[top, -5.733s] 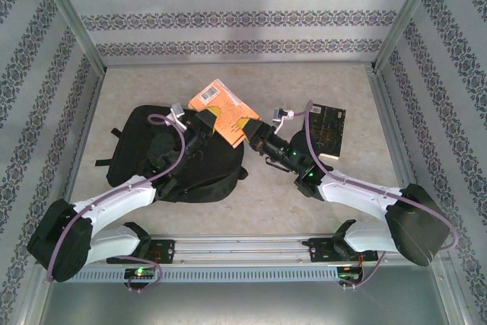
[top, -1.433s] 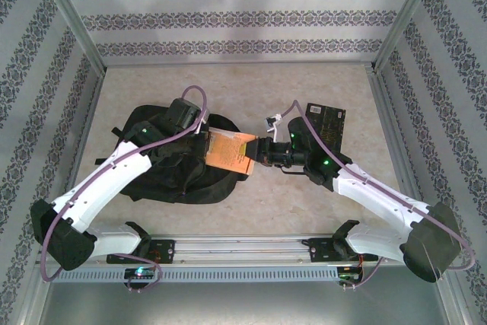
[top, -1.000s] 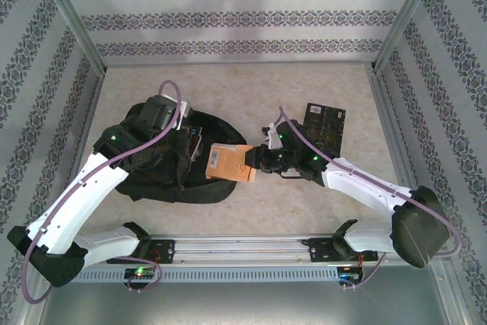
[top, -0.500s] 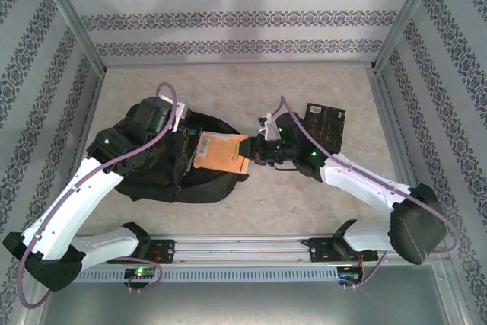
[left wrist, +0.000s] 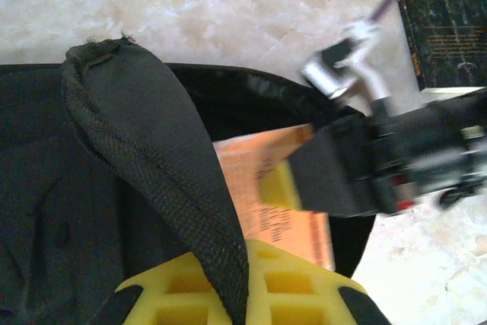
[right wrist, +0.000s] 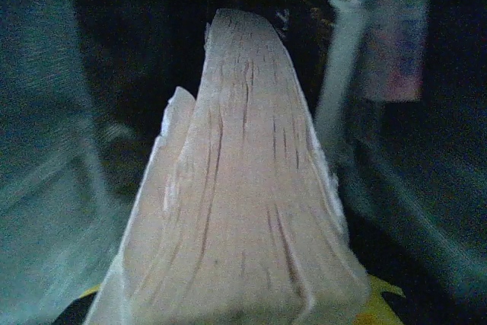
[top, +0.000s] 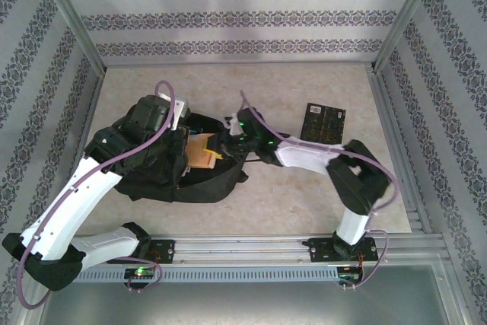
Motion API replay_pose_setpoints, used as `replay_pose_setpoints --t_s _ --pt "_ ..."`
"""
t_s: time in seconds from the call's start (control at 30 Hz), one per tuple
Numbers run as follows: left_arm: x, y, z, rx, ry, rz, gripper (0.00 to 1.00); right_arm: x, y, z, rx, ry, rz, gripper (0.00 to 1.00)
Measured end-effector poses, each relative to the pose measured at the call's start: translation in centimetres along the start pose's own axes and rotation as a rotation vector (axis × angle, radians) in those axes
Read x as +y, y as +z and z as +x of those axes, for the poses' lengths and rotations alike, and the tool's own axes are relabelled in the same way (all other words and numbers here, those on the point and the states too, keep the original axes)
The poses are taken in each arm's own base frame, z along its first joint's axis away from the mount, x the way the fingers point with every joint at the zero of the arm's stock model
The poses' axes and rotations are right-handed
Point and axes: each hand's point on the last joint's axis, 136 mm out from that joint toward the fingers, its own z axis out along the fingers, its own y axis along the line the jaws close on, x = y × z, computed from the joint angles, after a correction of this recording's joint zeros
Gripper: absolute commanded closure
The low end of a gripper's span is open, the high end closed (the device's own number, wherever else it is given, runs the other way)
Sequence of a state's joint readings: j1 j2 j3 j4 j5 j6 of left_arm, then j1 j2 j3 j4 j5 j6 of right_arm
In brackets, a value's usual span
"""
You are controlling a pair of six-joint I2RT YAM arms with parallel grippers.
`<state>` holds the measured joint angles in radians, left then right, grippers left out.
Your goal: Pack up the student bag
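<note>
Half of the orange book [top: 202,151] is hidden inside the student bag [top: 205,184]; the dark book [left wrist: 449,28] is cut off at the left wrist view's two-o'clock edge.

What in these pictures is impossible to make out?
Top view: inside of the student bag, covered by the left arm.
Top view: most of the orange book, under the right gripper and bag.
Left wrist view: lettering on the dark book, blurred, cut by the edge.
Right wrist view: whatever surrounds the pages, dark and blurred.
</note>
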<state>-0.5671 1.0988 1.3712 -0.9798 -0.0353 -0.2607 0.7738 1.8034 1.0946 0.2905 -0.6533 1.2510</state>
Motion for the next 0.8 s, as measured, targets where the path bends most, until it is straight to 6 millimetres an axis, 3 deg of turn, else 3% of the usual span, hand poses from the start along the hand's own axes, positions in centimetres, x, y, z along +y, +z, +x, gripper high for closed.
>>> replay_pose_setpoints --t_s 0.03,0.23,0.37,0.5,0.57,0.8 --pt "-0.1 0.0 -0.1 0.001 0.000 0.005 1.00 0.4 1.4 -0.1 0.014 -0.009 -0.006 0.98" --pt "-0.7 0.5 -1.3 -0.002 -0.001 0.015 1.00 2.4 9.4 -0.4 0.081 -0.045 -0.048 0.54" --pt "-0.7 0.6 -1.8 -0.010 -0.001 0.011 1.00 2.3 12.0 0.7 0.106 -0.070 -0.044 0.39" --pt "-0.5 0.6 -2.4 -0.033 -0.013 0.011 1.00 2.8 11.2 0.8 0.075 -0.123 -0.043 0.24" --pt "-0.2 0.5 -2.8 -0.051 -0.024 0.014 1.00 2.7 9.6 1.0 0.053 -0.160 -0.027 0.19" --pt "0.3 0.2 -2.7 -0.093 -0.048 0.025 1.00 2.9 3.7 2.5 -0.003 -0.299 0.012 0.15"
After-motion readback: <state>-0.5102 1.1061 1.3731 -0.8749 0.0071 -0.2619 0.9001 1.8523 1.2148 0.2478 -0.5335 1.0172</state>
